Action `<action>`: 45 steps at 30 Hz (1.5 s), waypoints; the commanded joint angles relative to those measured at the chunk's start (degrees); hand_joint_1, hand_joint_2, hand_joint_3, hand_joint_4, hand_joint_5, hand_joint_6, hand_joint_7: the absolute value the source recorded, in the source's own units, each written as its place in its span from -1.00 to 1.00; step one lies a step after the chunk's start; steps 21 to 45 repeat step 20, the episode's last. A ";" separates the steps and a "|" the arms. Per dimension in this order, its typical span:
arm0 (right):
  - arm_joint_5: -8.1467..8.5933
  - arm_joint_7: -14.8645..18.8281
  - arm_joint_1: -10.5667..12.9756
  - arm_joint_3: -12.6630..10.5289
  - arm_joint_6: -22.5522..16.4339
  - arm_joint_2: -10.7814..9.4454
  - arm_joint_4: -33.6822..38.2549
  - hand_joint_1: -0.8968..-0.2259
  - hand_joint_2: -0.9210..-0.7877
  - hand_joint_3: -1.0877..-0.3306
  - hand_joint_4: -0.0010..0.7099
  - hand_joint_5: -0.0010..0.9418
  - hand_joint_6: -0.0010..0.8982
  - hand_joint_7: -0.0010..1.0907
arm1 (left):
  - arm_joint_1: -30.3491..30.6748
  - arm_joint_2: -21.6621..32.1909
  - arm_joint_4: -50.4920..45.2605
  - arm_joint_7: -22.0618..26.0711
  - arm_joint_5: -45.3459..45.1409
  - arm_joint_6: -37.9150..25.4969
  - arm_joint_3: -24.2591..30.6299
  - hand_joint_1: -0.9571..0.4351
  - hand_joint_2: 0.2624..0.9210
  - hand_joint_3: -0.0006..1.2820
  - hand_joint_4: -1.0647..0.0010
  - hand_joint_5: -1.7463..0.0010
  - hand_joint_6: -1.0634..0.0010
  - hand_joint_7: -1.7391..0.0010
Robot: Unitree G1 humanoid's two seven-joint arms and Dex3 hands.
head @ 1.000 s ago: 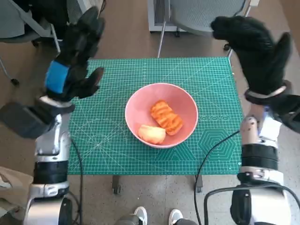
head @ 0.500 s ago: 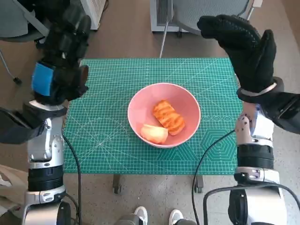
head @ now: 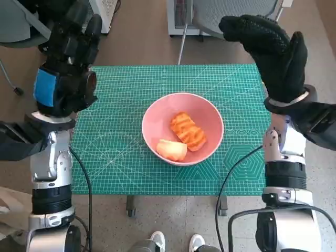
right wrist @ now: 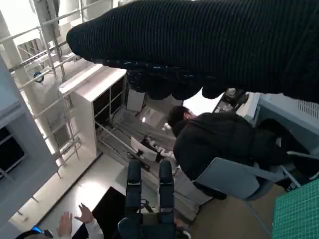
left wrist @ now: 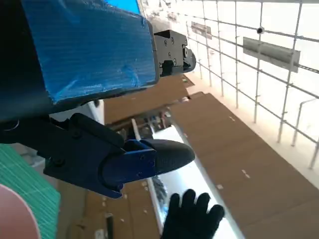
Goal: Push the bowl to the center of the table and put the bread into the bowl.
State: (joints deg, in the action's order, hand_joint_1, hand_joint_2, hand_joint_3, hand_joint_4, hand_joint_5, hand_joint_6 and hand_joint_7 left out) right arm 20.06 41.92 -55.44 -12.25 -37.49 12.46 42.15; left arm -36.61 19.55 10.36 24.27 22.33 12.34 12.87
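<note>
A pink bowl (head: 157, 113) stands near the middle of the green cutting mat (head: 121, 147). Inside it lie two pieces of bread: a striped orange one (head: 187, 130) and a paler one (head: 171, 150). My left hand (head: 65, 73) is raised above the mat's left edge, empty, fingers spread upward. My right hand (head: 273, 52) is raised over the mat's right far corner, empty, fingers apart. The left wrist view shows my left hand's blue-taped back (left wrist: 84, 45), a sliver of the bowl's rim (left wrist: 15, 214) and the gloved right hand (left wrist: 192, 216).
A grey chair (head: 231, 13) stands behind the table's far edge, with another chair (head: 21, 26) at the far left. Shoes of a person (head: 176, 242) show below the table's near edge. A person in a dark jacket (right wrist: 219, 144) sits in the right wrist view.
My left hand has moved left and back off the mat's corner. My right hand has shifted slightly left and stayed raised. The bowl and bread have not moved.
</note>
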 commanded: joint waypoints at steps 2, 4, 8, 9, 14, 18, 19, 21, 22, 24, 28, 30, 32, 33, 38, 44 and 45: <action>-0.29 -0.38 0.31 0.40 0.25 -0.10 -0.24 -0.44 -1.00 -0.19 -0.33 -1.00 -0.37 -1.00 | -1.41 -0.50 -0.53 0.26 0.09 0.64 0.26 -0.62 1.00 -0.21 0.91 0.99 1.00 0.64; -0.25 -0.34 0.36 0.43 0.33 -0.08 -0.44 -0.44 -1.00 -0.19 -0.32 -1.00 -0.37 -1.00 | -1.39 -0.60 -0.66 0.20 -0.16 0.85 0.15 -0.61 1.00 -0.21 0.91 0.99 1.00 0.64; -0.23 -0.34 0.41 0.46 0.49 -0.04 -0.72 -0.44 -1.00 -0.19 -0.32 -0.99 -0.36 -1.00 | -1.48 -0.76 -0.54 0.09 -0.65 1.40 -0.05 -0.60 1.00 -0.21 0.91 0.99 1.00 0.64; -0.23 -0.35 0.42 0.46 0.51 -0.04 -0.75 -0.44 -1.00 -0.19 -0.32 -0.99 -0.36 -1.00 | -1.49 -0.78 -0.51 0.10 -0.69 1.46 -0.05 -0.60 1.00 -0.21 0.91 0.99 1.00 0.64; -0.05 -0.33 0.44 0.32 1.21 0.35 -1.08 -0.45 -1.00 -0.18 -0.32 -0.99 -0.36 -1.00 | -2.09 -1.35 -0.17 -0.58 -1.50 2.07 -0.34 -0.59 1.00 -0.21 0.91 0.99 1.00 0.62; 0.11 -0.38 0.58 0.14 1.86 0.62 -1.45 -0.49 -1.00 -0.18 -0.31 -0.99 -0.36 -0.99 | -2.59 -1.61 0.20 -0.84 -2.02 2.21 -0.36 -0.59 1.00 -0.21 0.90 0.99 1.00 0.59; 0.13 -0.38 0.61 0.11 1.96 0.65 -1.52 -0.50 -1.00 -0.18 -0.31 -0.99 -0.35 -0.99 | -2.65 -1.63 0.28 -0.84 -2.06 2.25 -0.36 -0.59 1.00 -0.21 0.90 0.99 1.00 0.59; 0.13 -0.38 0.64 0.09 2.03 0.66 -1.58 -0.50 -1.00 -0.17 -0.31 -0.99 -0.35 -0.99 | -2.69 -1.65 0.33 -0.84 -2.09 2.28 -0.35 -0.59 1.00 -0.22 0.90 0.99 1.00 0.58; 0.13 -0.38 0.64 0.09 2.03 0.66 -1.58 -0.50 -1.00 -0.17 -0.31 -0.99 -0.35 -0.99 | -2.69 -1.65 0.33 -0.84 -2.09 2.28 -0.35 -0.59 1.00 -0.22 0.90 0.99 1.00 0.58; 0.13 -0.38 0.64 0.09 2.03 0.66 -1.58 -0.50 -1.00 -0.17 -0.31 -0.99 -0.35 -0.99 | -2.69 -1.65 0.33 -0.84 -2.09 2.28 -0.35 -0.59 1.00 -0.22 0.90 0.99 1.00 0.58; 0.13 -0.38 0.64 0.09 2.03 0.66 -1.58 -0.50 -1.00 -0.17 -0.31 -0.99 -0.35 -0.99 | -2.69 -1.65 0.33 -0.84 -2.09 2.28 -0.35 -0.59 1.00 -0.22 0.90 0.99 1.00 0.58; 0.13 -0.38 0.64 0.09 2.03 0.66 -1.58 -0.50 -1.00 -0.17 -0.31 -0.99 -0.35 -0.99 | -2.69 -1.65 0.33 -0.84 -2.09 2.28 -0.35 -0.59 1.00 -0.22 0.90 0.99 1.00 0.58; 0.13 -0.38 0.64 0.09 2.03 0.66 -1.58 -0.50 -1.00 -0.17 -0.31 -0.99 -0.35 -0.99 | -2.69 -1.65 0.33 -0.84 -2.09 2.28 -0.35 -0.59 1.00 -0.22 0.90 0.99 1.00 0.58; 0.13 -0.38 0.64 0.09 2.03 0.66 -1.58 -0.50 -1.00 -0.17 -0.31 -0.99 -0.35 -0.99 | -2.69 -1.65 0.33 -0.84 -2.09 2.28 -0.35 -0.59 1.00 -0.22 0.90 0.99 1.00 0.58; 0.13 -0.38 0.64 0.09 2.03 0.66 -1.58 -0.50 -1.00 -0.17 -0.31 -0.99 -0.35 -0.99 | -2.69 -1.65 0.33 -0.84 -2.09 2.28 -0.35 -0.59 1.00 -0.22 0.90 0.99 1.00 0.58; 0.13 -0.38 0.64 0.09 2.03 0.66 -1.58 -0.50 -1.00 -0.17 -0.31 -0.99 -0.35 -0.99 | -2.69 -1.65 0.33 -0.84 -2.09 2.28 -0.35 -0.59 1.00 -0.22 0.90 0.99 1.00 0.58; 0.13 -0.38 0.64 0.09 2.03 0.66 -1.58 -0.50 -1.00 -0.17 -0.31 -0.99 -0.35 -0.99 | -2.69 -1.65 0.33 -0.84 -2.09 2.28 -0.35 -0.59 1.00 -0.22 0.90 0.99 1.00 0.58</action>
